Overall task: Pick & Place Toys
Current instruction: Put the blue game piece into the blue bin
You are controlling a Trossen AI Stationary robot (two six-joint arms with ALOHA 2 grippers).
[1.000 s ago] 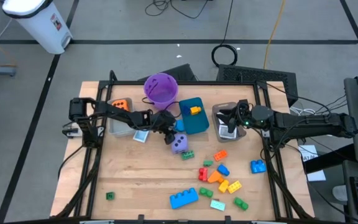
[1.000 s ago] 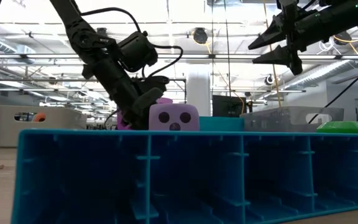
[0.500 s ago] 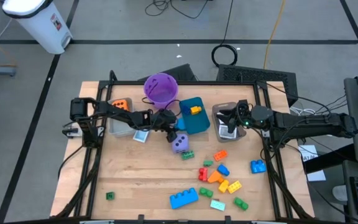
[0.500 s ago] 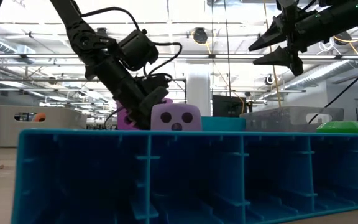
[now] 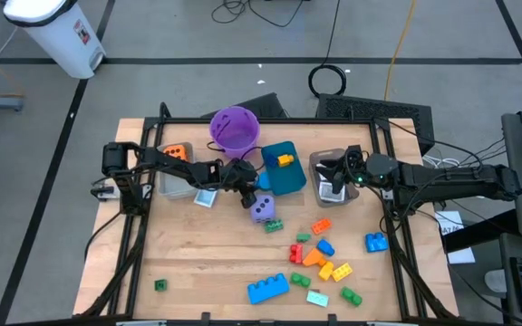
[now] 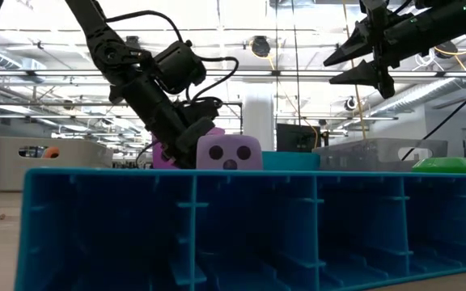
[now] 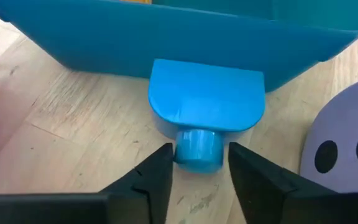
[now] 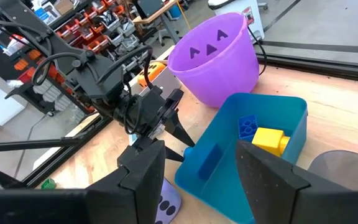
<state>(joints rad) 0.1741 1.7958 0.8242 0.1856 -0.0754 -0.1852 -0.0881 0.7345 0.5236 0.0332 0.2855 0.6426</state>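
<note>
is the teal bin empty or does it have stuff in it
Not empty. The teal bin holds a yellow brick and a blue brick; the high view shows the yellow one too.

Bright, even light — soft shadows

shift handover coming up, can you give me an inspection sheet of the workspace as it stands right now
surface: light wooden table in a black frame.
job's things: small blue rounded plastic piece beside the teal plastic bin; purple dotted die next to it; yellow brick inside the bin; loose bright bricks, one large blue brick.
clutter: purple plastic bucket, clear bin with an orange die, grey bin.
end effectors: left end effector low, fingers either side of the blue piece's stud; right end effector open, raised above the grey bin.
cables: coiled black cable on the floor.
surroundings: white bin; nobody seen.
</note>
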